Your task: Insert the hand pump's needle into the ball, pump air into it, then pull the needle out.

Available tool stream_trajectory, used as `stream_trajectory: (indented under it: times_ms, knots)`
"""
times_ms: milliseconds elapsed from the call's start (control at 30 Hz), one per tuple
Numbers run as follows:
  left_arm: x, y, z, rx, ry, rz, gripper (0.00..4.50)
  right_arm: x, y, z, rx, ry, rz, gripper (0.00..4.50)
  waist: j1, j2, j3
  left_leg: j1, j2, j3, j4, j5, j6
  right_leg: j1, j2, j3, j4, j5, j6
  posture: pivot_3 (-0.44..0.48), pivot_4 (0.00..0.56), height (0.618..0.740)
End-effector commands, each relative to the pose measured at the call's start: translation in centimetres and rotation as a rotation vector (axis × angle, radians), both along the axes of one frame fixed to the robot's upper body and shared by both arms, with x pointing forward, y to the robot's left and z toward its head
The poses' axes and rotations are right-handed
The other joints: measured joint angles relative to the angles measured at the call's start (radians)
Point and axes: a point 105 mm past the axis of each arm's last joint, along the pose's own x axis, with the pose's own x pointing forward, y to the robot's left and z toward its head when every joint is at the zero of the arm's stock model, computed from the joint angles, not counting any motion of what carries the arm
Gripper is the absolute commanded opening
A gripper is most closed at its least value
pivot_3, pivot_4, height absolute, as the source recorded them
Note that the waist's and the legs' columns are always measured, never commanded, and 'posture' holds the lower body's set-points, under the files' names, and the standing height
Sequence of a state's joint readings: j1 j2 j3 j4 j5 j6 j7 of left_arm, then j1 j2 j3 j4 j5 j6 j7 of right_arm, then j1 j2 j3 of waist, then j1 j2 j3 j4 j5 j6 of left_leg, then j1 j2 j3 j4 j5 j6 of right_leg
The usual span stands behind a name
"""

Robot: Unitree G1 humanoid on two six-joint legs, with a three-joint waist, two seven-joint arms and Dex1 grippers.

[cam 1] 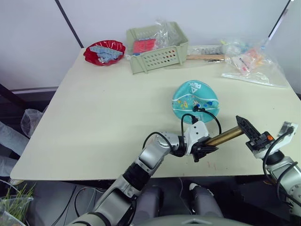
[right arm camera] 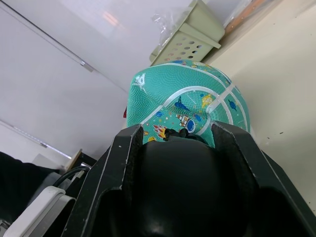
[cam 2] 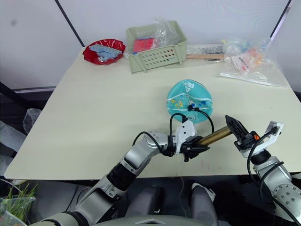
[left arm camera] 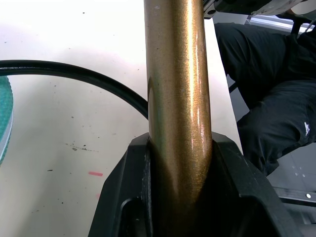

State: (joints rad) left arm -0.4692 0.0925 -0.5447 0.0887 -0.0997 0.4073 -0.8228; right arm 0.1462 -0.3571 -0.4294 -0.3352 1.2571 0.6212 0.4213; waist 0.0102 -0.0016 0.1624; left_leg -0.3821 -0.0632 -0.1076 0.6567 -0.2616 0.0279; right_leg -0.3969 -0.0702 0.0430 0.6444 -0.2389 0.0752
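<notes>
Ball (cam 1: pixel 194 101) is sitting dome-like and part-flat on the tabletop (cam 1: pixel 103 117), with the green basket (cam 1: pixel 157 47) well beyond it at the far edge. Hand pump (cam 1: pixel 225 136) is held up just on my side of the ball, slanted above the tabletop edge. My left end effector (cam 1: pixel 204 151) is clamping the bronze barrel at its near end; my right end effector (cam 1: pixel 248 128) is closing on the black cap at the other end. The black hose (cam 1: pixel 207 115) is looping from the left end of the pump up onto the ball's near rim, ending at the needle (cam 1: pixel 195 109) fitting, which seems seated, though I cannot confirm how deep. Risks as I judge them: a stroke that drags the barrel away from the ball could tighten the hose and yank the needle out; the light, soft ball could slide or tip; pulling the needle sideways could bend it.
</notes>
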Motion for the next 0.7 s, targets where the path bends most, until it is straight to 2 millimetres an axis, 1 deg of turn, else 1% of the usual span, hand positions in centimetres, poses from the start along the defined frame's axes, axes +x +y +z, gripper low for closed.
stream_trajectory:
  times_ms: [33, 133, 167, 200, 233, 267, 333, 400, 433, 467, 567, 700]
  knots:
    - [0.4, 0.1, 0.0, 0.012, -0.010, 0.025, 0.97, -0.2, 0.5, 1.8, -0.002, -0.097, 0.037, 1.67, 0.000, 0.000, 0.000, 0.000, 0.000, 0.000, 0.000, 0.000, 0.000, 0.000, 0.000, 0.000, 0.000, 0.000, 0.000, 0.000, 0.150, 0.740]
    - [0.3, 0.2, -0.2, 0.016, 0.009, 0.026, 0.97, -0.3, 0.5, 1.7, -0.015, -0.100, 0.039, 1.67, 0.000, 0.000, 0.000, 0.000, 0.000, 0.000, 0.000, 0.000, 0.000, 0.000, 0.000, 0.000, 0.000, 0.000, 0.000, 0.000, 0.150, 0.740]
    - [0.3, 0.5, -0.3, 0.023, 0.005, 0.025, 0.97, -0.4, 0.6, 1.6, -0.048, -0.105, 0.050, 1.67, 0.000, 0.000, 0.000, 0.000, 0.000, 0.000, 0.000, 0.000, 0.000, 0.000, 0.000, 0.000, 0.000, 0.000, 0.000, 0.000, 0.150, 0.740]
    - [0.7, 0.8, -0.4, 0.039, -0.007, 0.042, 0.97, -0.4, 0.7, 1.7, -0.065, -0.108, 0.051, 1.67, 0.000, 0.000, 0.000, 0.000, 0.000, 0.000, 0.000, 0.000, 0.000, 0.000, 0.000, 0.000, 0.000, 0.000, 0.000, 0.000, 0.150, 0.740]
    - [1.0, 1.1, -0.5, 0.054, -0.018, 0.054, 2.06, -0.4, 0.9, 2.1, -0.057, -0.125, 0.060, 1.67, -0.001, 0.000, 0.000, 0.000, 0.000, 0.000, 0.000, 0.000, 0.000, 0.000, 0.000, 0.000, 0.000, 0.000, 0.000, 0.000, 0.150, 0.740]
    - [1.2, 1.3, -0.5, 0.064, -0.026, 0.061, 2.17, -0.4, 1.0, 2.4, -0.048, -0.138, 0.066, 1.67, -0.002, 0.000, 0.000, 0.000, 0.000, 0.000, 0.000, 0.000, 0.000, 0.000, 0.000, 0.000, 0.000, 0.000, 0.000, 0.000, 0.150, 0.740]
    - [1.4, 1.4, -0.1, 0.056, -0.035, 0.060, 3.04, -0.6, 1.5, 2.6, -0.080, -0.148, 0.092, 1.67, -0.004, 0.000, 0.000, 0.000, 0.000, 0.000, 0.000, 0.000, 0.000, 0.000, 0.000, 0.000, 0.000, 0.000, 0.000, 0.000, 0.150, 0.740]
    - [1.3, 1.5, 0.6, 0.031, -0.036, 0.040, 3.79, -0.6, 1.8, 2.6, -0.117, -0.154, 0.105, 1.67, -0.004, 0.000, 0.000, 0.000, 0.000, 0.000, 0.000, 0.000, 0.000, 0.000, 0.000, 0.000, 0.000, 0.000, 0.000, 0.000, 0.150, 0.740]
    - [1.3, 1.6, 0.8, 0.023, -0.036, 0.031, 4.31, -0.6, 1.9, 2.7, -0.127, -0.158, 0.108, 1.67, -0.003, 0.000, 0.000, 0.000, 0.000, 0.000, 0.000, 0.000, 0.000, 0.000, 0.000, 0.000, 0.000, 0.000, 0.000, 0.000, 0.150, 0.740]
    - [1.1, 1.8, 1.2, 0.017, -0.037, 0.007, 4.42, -0.6, 2.0, 3.0, -0.152, -0.172, 0.116, 1.67, -0.004, 0.000, 0.000, 0.000, 0.000, 0.000, 0.000, 0.000, 0.000, 0.000, 0.000, 0.000, 0.000, 0.000, 0.000, 0.000, 0.150, 0.740]
    - [0.5, 2.5, 2.4, 0.013, -0.015, -0.064, 4.42, -0.6, 2.5, 3.8, -0.243, -0.234, 0.154, 1.67, -0.006, 0.000, 0.000, 0.000, 0.000, 0.000, 0.000, 0.000, 0.000, 0.000, 0.000, 0.000, 0.000, 0.000, 0.000, 0.000, 0.150, 0.740]
    - [0.0, 3.4, 2.5, 0.077, 0.005, -0.128, 4.42, -0.7, 3.6, 4.8, -0.337, -0.301, 0.227, 1.67, -0.014, 0.000, 0.000, 0.000, 0.000, 0.000, 0.000, 0.000, 0.000, 0.000, 0.000, -0.001, 0.000, 0.000, 0.000, 0.000, 0.150, 0.740]
